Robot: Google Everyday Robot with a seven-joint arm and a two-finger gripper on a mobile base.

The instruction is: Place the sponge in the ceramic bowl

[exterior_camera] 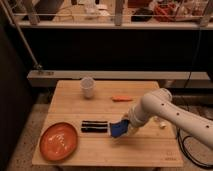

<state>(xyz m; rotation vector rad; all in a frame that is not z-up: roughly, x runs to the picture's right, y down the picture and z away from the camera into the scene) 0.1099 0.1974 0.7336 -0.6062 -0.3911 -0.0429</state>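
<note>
The dark-blue sponge [118, 129] hangs just above the wooden table [105, 152], right of centre, with my gripper [125, 125] shut on its right side. The white arm reaches in from the right. At the table's front left lies the ceramic bowl [59, 140], a wide, shallow orange-red dish with pale streaks inside. The sponge is well to the right of the bowl, with a black bar between them.
A black striped flat bar [94, 126] lies between bowl and sponge. A small white cup [87, 87] stands at the back, and an orange stick [120, 98] lies at the back right. A small white object [161, 123] sits under the arm. A low ledge runs behind the table.
</note>
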